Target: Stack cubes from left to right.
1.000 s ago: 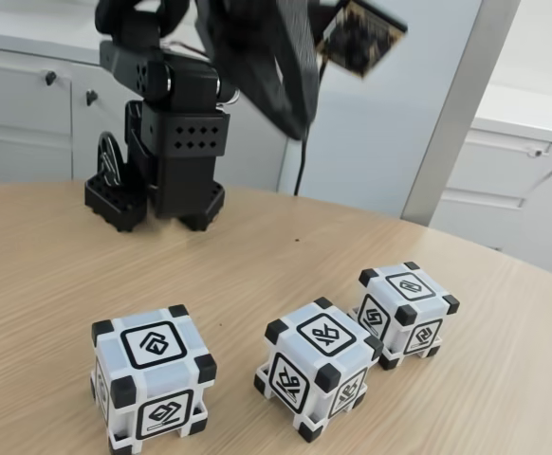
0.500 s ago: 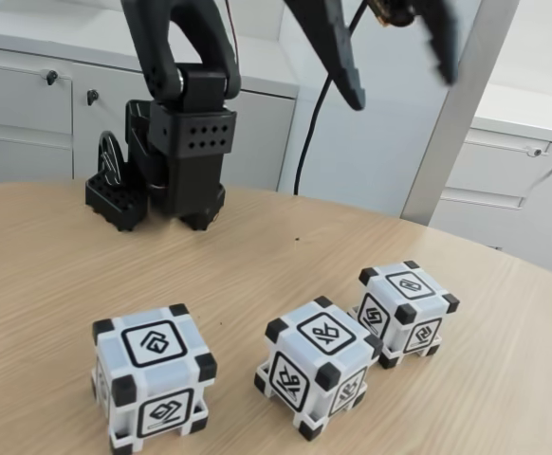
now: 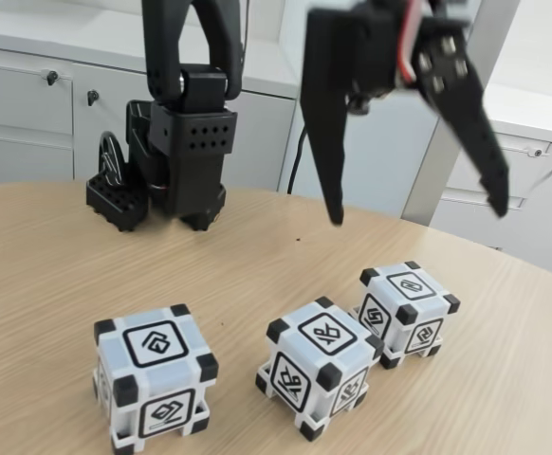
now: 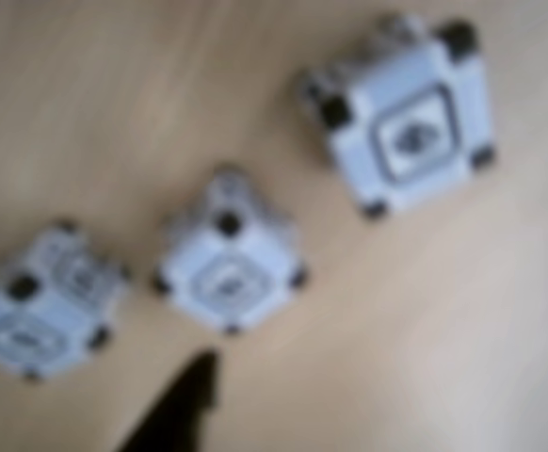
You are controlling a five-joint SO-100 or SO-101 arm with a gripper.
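Three white cubes with black corners sit in a row on the wooden table point(image 3: 58, 275): the left cube point(image 3: 153, 379), the middle cube point(image 3: 319, 365) and the right cube point(image 3: 407, 308). The middle and right cubes stand close together. My gripper point(image 3: 416, 216) hangs open in the air above the right cube, jaws spread wide, with nothing between them. The blurred wrist view looks down on the same cubes, the largest point(image 4: 406, 132) at upper right, another point(image 4: 229, 268) in the middle and one point(image 4: 43, 306) at left. A dark fingertip point(image 4: 185, 405) juts up from the bottom edge.
The arm's black base point(image 3: 167, 166) stands at the table's back left. Grey cabinets point(image 3: 29, 104) line the wall behind, and the table's curved edge point(image 3: 504, 256) runs at the right. A black cable point(image 3: 300, 156) hangs behind the arm.
The arm has unfolded forward and down. The gripper has swung from the top of the frame to hang above the right cube, jaws spread. The cubes have not moved.
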